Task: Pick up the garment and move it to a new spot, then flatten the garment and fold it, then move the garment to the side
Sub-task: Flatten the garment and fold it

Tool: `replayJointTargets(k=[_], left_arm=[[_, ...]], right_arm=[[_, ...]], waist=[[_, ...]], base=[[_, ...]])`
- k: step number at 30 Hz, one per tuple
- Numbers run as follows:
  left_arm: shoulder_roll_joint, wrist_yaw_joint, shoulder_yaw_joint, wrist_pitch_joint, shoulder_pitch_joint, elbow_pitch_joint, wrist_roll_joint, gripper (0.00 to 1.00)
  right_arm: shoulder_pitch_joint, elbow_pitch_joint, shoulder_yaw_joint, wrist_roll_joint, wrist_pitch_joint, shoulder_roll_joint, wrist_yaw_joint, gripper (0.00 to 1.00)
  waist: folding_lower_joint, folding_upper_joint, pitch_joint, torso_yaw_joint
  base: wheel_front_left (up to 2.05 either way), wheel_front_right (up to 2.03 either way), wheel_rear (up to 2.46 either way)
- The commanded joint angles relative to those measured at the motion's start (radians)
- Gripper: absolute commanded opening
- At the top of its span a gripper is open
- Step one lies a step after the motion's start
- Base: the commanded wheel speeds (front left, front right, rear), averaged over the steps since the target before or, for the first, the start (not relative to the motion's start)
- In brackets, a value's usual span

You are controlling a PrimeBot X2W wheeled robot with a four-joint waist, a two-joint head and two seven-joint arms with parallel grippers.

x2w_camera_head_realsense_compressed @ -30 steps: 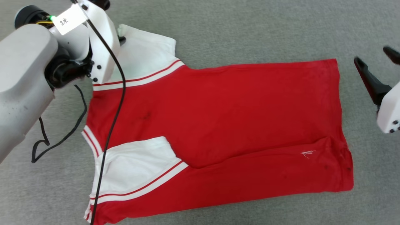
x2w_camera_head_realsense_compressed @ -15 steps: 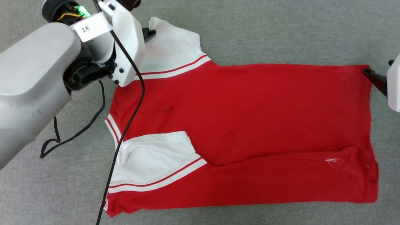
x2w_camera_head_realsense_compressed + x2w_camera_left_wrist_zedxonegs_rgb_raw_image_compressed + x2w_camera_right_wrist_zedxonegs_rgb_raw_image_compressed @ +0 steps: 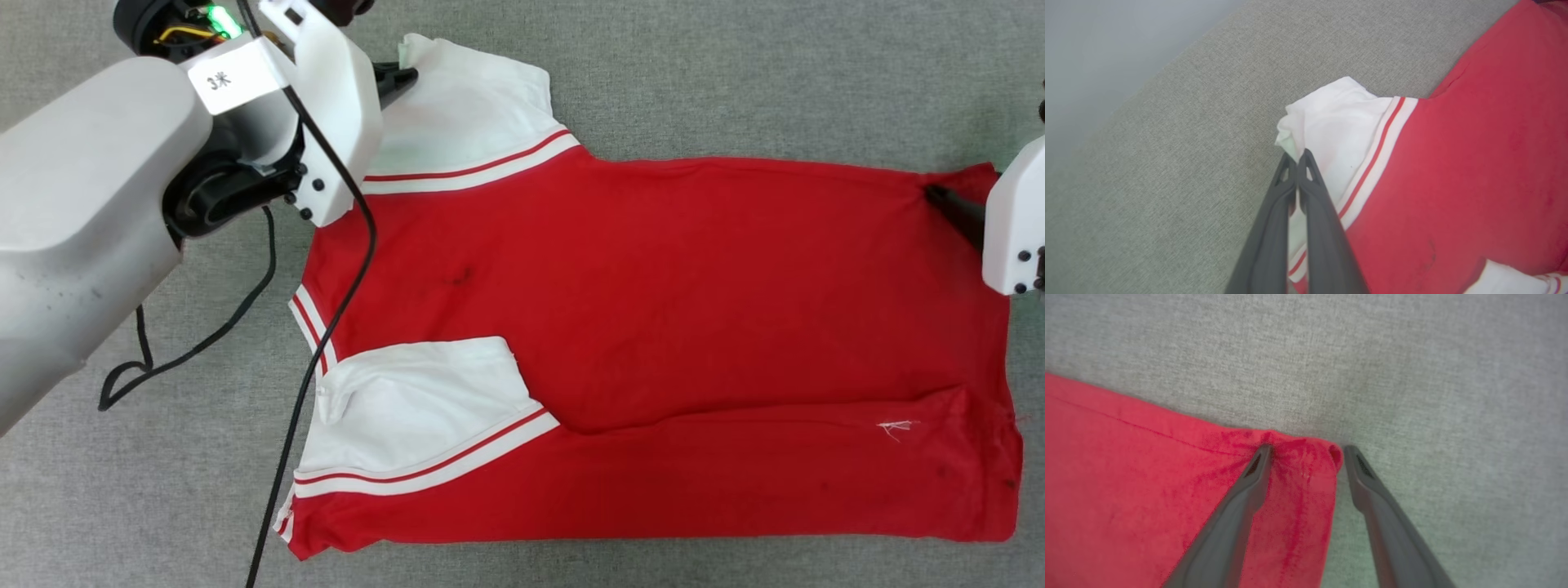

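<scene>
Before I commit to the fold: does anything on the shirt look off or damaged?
Yes. The shirt has a white snagged thread near the hem and a dark smudge near the collar end. A black cable hangs across that end. The shirt's near side is folded over at a slant.

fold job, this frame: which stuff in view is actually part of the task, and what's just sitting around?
Job:
red shirt
left claw, shut on the tip of a white sleeve
right claw, open, astride a hem corner

Just around:
black cable, draped across the shirt
white paper tag
grey cloth surface underneath
</scene>
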Motion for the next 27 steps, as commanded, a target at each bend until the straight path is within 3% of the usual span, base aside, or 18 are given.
replayJointTargets(k=[1, 8, 15, 20, 27], left_arm=[[0.004, -0.002, -0.004, -0.01, -0.003, 0.005, -0.007, 0.0], [0.034, -0.002, -0.008, -0.062, 0.05, 0.031, -0.006, 0.0], [0.084, -0.001, -0.011, -0.123, 0.152, 0.003, -0.032, 0.0], [0.124, 0.002, -0.012, -0.156, 0.24, -0.049, -0.035, 0.0], [0.167, 0.045, -0.013, -0.186, 0.371, -0.141, -0.054, 0.0]], right_arm=[[0.066, 0.053, 0.052, -0.001, -0.005, 0.022, 0.004, 0.0], [0.007, 0.048, 0.052, -0.009, -0.177, -0.006, 0.002, 0.0], [0.049, 0.037, 0.099, 0.002, -0.306, -0.019, 0.002, 0.0], [0.11, 0.031, 0.117, 0.028, -0.353, -0.039, 0.002, 0.0], [0.226, -0.001, 0.137, 0.059, -0.385, -0.067, 0.002, 0.0]], waist=[[0.0001, 0.0, -0.007, -0.006], [0.0001, 0.0, -0.075, -0.028], [0.0001, 0.0, -0.193, -0.038], [0.0001, 0.0, -0.268, -0.028], [0.0001, 0.0, -0.348, -0.013]], base=[[0.0, 0.0, 0.0], [0.0, 0.0, 0.0], [0.0, 0.0, 0.0], [0.0, 0.0, 0.0], [0.0, 0.0, 0.0]])
